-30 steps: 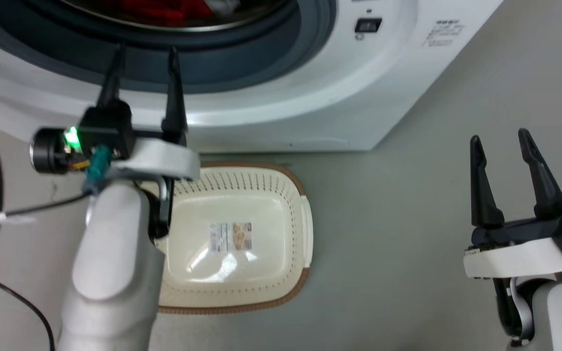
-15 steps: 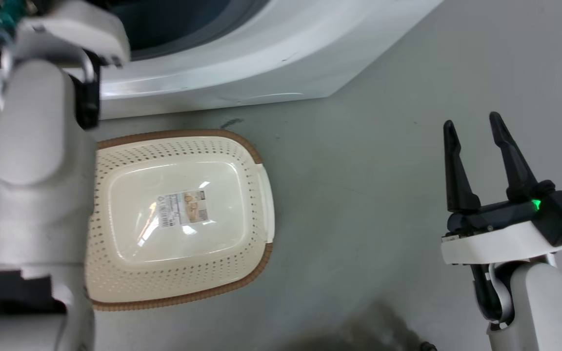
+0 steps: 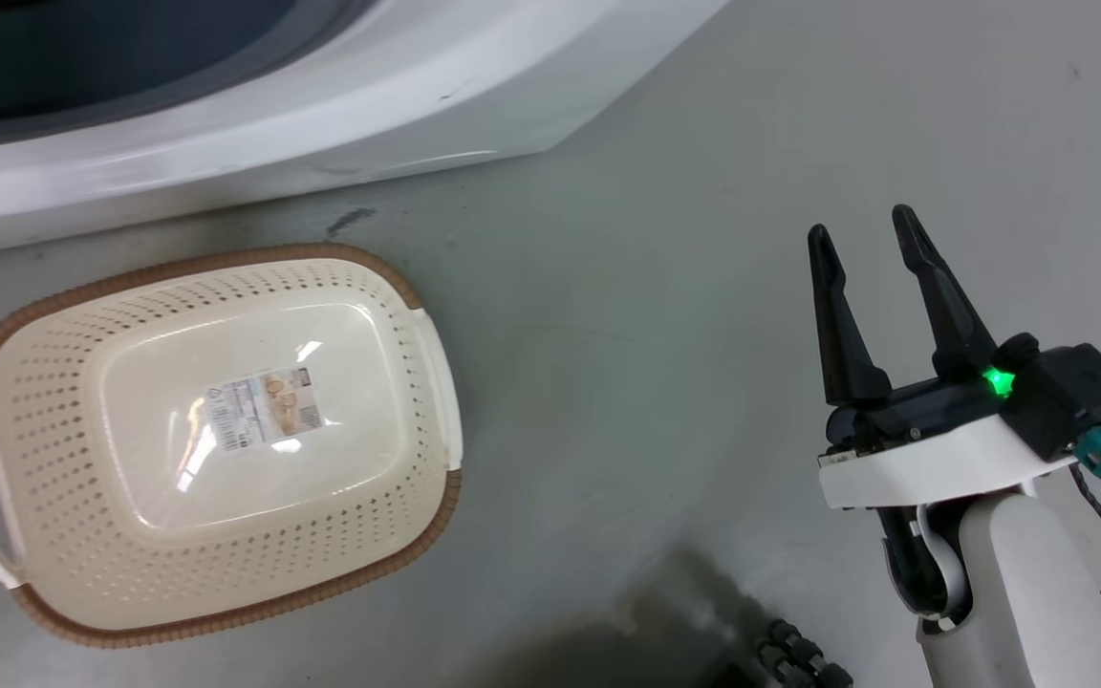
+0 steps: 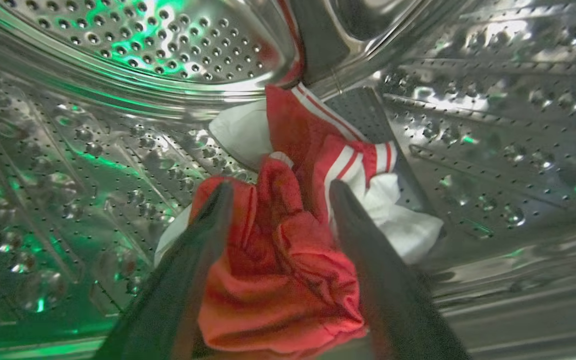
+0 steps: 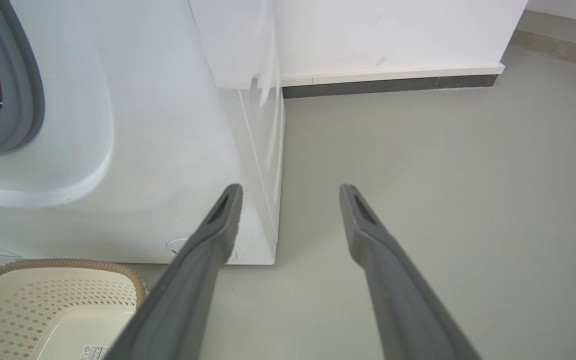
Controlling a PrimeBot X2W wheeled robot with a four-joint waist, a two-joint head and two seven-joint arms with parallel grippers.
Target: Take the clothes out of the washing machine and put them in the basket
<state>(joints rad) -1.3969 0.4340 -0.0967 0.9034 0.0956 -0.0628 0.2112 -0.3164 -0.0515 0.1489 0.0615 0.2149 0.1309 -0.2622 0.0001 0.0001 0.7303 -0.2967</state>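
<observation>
- Red clothes [image 4: 278, 260] lie in the drum [image 4: 68, 150] between the left end effector's [image 4: 278, 192] spread fingers [image 4: 203, 240].
- Open, empty, the right end effector [image 3: 861, 225] hangs right of the basket [image 3: 53, 354].

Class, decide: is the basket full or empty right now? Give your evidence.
Empty. The basket shows its bare floor and paper label; the clothes lie inside the washing machine drum.

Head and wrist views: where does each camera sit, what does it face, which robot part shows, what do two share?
Head: up high, looking down at basket; right claw shows.
Left wrist: inside the drum, facing clothes; open left claw shows.
Right wrist: low, facing washing machine; right claw shows.
Head and right wrist share the basket.
</observation>
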